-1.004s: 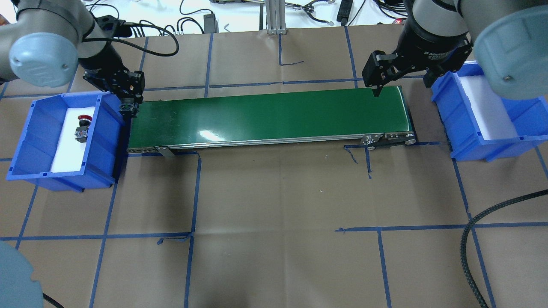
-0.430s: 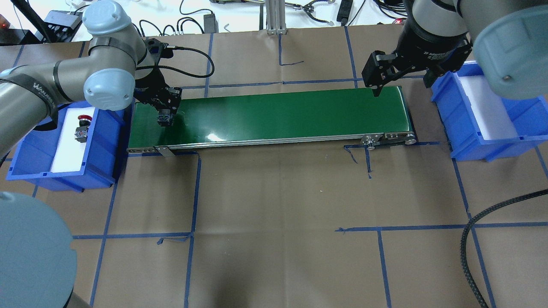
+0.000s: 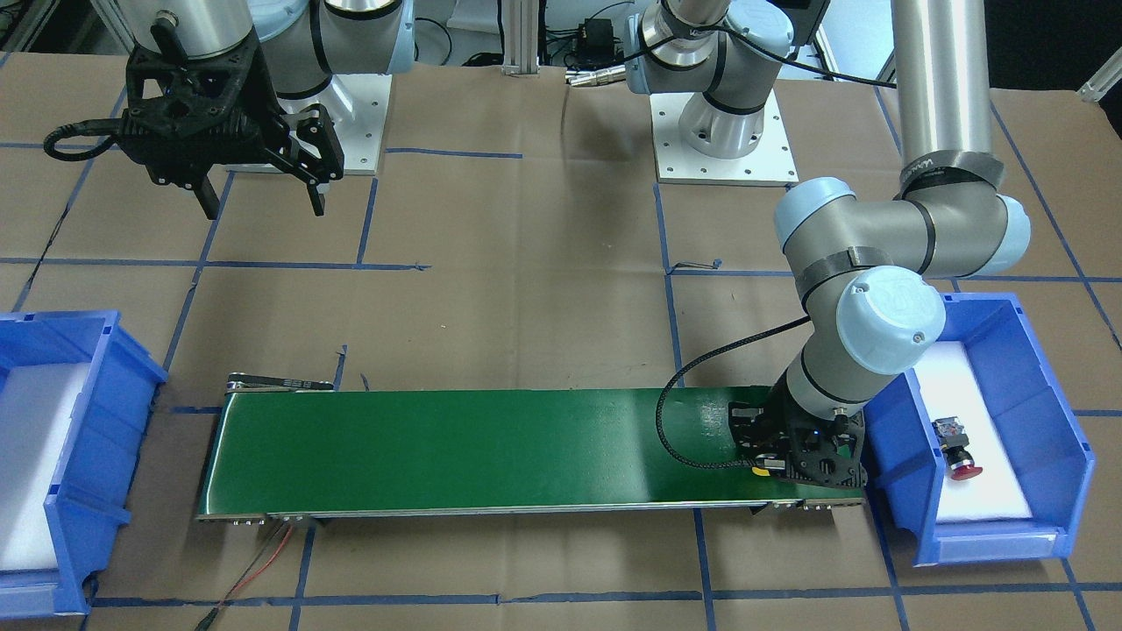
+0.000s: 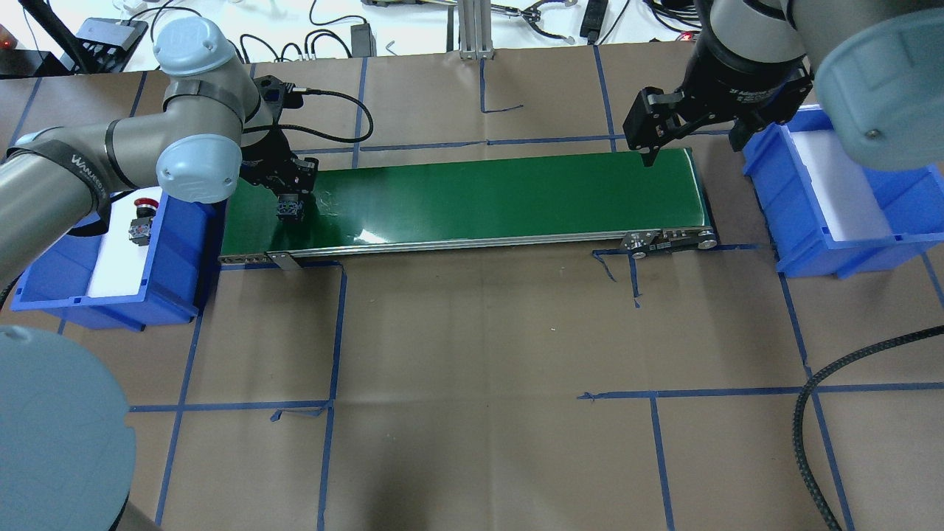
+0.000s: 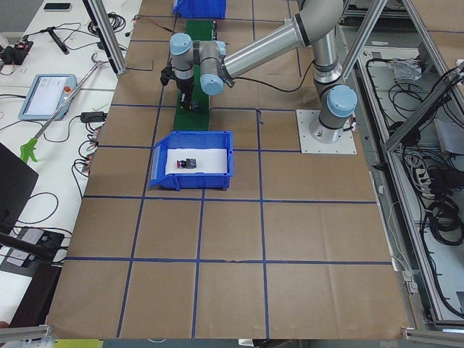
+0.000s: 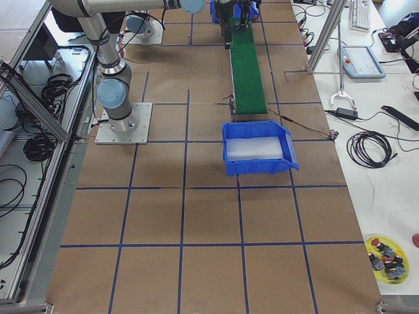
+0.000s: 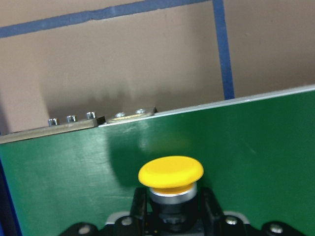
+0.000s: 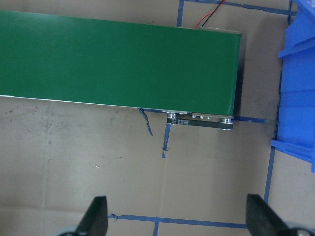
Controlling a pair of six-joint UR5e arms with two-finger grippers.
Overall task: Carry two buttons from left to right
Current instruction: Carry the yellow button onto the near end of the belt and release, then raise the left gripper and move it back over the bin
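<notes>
Left gripper [image 4: 289,209] of mine grips yellow button [image 7: 171,172] over belt's [image 4: 479,195] nine o'clock end (drop-off step); next: lower, release.

Belt's middle stretch lies open between the arms

The left end effector [image 4: 290,207], gripping the yellow button [image 7: 170,172], blocks the conveyor belt's [image 4: 479,195] left end; the right end effector [image 4: 693,147] hangs over bare table on the near side of its right end; the left bin [image 4: 193,251] and right bin [image 4: 771,199] wall both ends.
</notes>
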